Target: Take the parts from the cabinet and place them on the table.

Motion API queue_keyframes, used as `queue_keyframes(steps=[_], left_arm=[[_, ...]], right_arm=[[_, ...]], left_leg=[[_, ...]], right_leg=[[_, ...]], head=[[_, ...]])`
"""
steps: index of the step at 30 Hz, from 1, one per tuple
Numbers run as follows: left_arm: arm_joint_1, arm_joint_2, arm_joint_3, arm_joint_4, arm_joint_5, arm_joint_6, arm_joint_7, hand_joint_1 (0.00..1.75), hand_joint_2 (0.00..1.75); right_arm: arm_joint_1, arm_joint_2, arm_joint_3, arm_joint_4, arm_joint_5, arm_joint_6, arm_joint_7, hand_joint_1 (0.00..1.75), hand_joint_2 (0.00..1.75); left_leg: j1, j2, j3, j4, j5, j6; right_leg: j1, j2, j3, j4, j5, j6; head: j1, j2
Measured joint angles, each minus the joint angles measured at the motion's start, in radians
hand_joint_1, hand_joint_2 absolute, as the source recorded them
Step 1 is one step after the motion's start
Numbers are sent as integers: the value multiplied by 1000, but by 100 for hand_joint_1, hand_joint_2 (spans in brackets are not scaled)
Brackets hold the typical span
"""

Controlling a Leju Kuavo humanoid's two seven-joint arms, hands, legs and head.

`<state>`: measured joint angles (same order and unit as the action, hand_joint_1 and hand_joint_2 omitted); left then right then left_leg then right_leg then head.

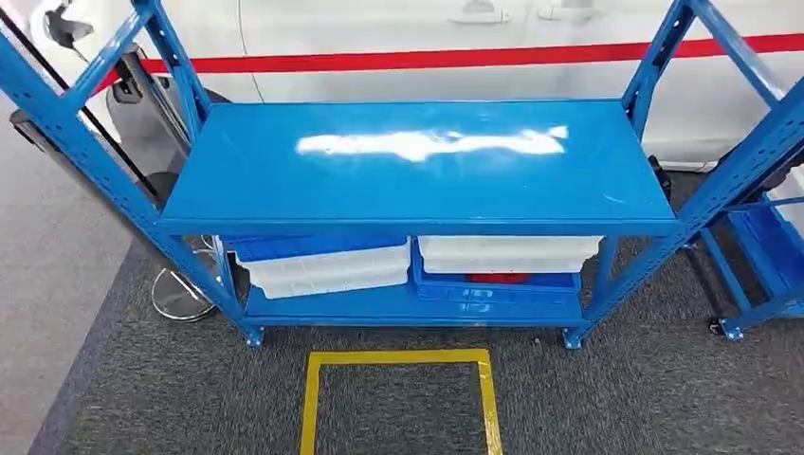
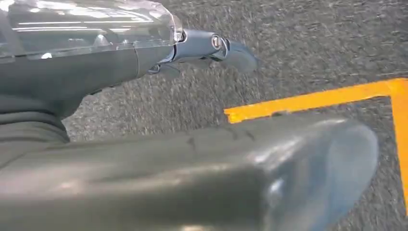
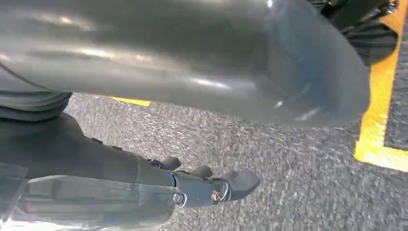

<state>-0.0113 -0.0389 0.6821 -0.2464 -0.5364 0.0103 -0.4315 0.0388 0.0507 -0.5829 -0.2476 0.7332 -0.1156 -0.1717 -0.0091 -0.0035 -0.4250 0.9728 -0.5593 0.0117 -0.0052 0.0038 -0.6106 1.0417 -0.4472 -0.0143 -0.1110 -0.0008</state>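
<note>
Head view, rack: a blue metal rack [image 1: 417, 161] stands straight ahead on grey carpet [image 1: 607, 398]; its top shelf is bare and glossy.
Head view, lower shelf: a white bin [image 1: 327, 270] sits on the left with a blue bin [image 1: 313, 245] on top of it; on the right a white bin sits on a blue crate [image 1: 498, 286], and something red [image 1: 500, 278] shows between them. Whether that is a part I cannot tell.
Head view, floor: a yellow tape square [image 1: 399, 398] is marked on the carpet just in front of the rack.
Head view, surroundings: a white vehicle with a red band across it stands behind; a second blue rack [image 1: 763, 246] stands at the right.
Left wrist view: the left hand [image 2: 144, 96] hangs over the carpet near the yellow tape [image 2: 312, 98]; fingers apart and straight, thumb wide of them, holding nothing.
Right wrist view: the right hand [image 3: 159, 120] hangs over the carpet beside the yellow tape [image 3: 380, 110]; fingers extended, thumb apart from them, holding nothing.
</note>
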Motion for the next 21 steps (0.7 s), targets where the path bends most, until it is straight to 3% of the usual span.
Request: queue_keyframes(steps=[8, 9, 10, 11, 12, 14, 15, 16, 17, 19, 20, 21], left_arm=[[0, 5, 14, 13, 7, -1, -6, 0, 0], [0, 10, 16, 13, 11, -2, -7, 0, 0], [0, 10, 18, 13, 15, -3, -10, 0, 0], [1, 6, 20, 14, 18, -3, -10, 0, 0], [1, 6, 23, 14, 22, -3, -10, 0, 0], [2, 5, 31, 14, 26, -3, -10, 0, 0], [4, 5, 35, 15, 27, -3, -9, 0, 0], [7, 3, 39, 15, 28, -3, -8, 0, 0], [10, 1, 40, 16, 31, -3, -8, 0, 0], [14, -4, 45, 16, 34, -3, -8, 0, 0], [13, -3, 47, 16, 34, -3, -8, 0, 0], [10, 4, 52, 16, 34, -1, -8, 0, 0]], right_arm=[[-7, 0, -5, 0, 22, 2, 1, 0, 0], [-8, 5, -5, 1, 26, 3, 1, 0, 0], [-12, 5, -5, 1, 30, 6, 1, 0, 0], [-15, 0, -5, 1, 35, 8, 0, 0, 0], [-16, 0, -5, 2, 42, 10, -2, 0, 0], [-16, 0, -4, 2, 49, 12, -3, 0, 0], [-17, -2, -4, 2, 54, 13, -3, 0, 0], [-17, -3, -4, 2, 59, 15, -3, 0, 0], [-17, -4, -4, 2, 61, 16, -3, 0, 0], [-17, -6, -4, 2, 66, 18, -4, 0, 0], [-16, -6, -4, 3, 69, 20, -4, 0, 0], [-15, 0, -3, 9, 73, 24, -4, 0, 0]], left_leg=[[-1, 1, 5, -8, 0, 0], [0, 3, 15, -24, 3, 22], [-3, 3, 32, -53, 13, 35], [3, 6, 56, -82, 29, 39], [5, 5, 61, -94, 36, 46], [13, 6, 65, -94, 35, 35], [17, 6, 69, -94, 31, 27], [23, 5, 76, -93, 25, 17], [33, 3, 86, -92, 18, 5], [60, -3, 112, -78, -11, -27], [68, -4, 119, -61, -33, -44], [60, -3, 117, -42, -52, -65]], right_leg=[[-1, -1, 8, 1, 0, -3], [-7, -8, 8, 6, 15, 7], [-6, -8, 19, 0, 23, 13], [-7, -4, 8, 13, 12, 12], [-6, 0, -14, 51, -11, 11], [-15, 3, -86, 181, -68, 20], [-22, 2, -118, 236, -86, 31], [-29, 1, -134, 259, -83, 41], [-38, 1, -127, 236, -58, 53], [-62, -4, -55, 84, 44, 86], [-72, -1, -34, 36, 50, 108], [-60, 8, -50, 52, 11, 110]], head=[[0, 0], [0, 0], [0, 0], [0, 0], [0, 0], [0, 0], [0, 0], [0, 0], [0, 0], [0, 0], [0, 0], [3, 0]])
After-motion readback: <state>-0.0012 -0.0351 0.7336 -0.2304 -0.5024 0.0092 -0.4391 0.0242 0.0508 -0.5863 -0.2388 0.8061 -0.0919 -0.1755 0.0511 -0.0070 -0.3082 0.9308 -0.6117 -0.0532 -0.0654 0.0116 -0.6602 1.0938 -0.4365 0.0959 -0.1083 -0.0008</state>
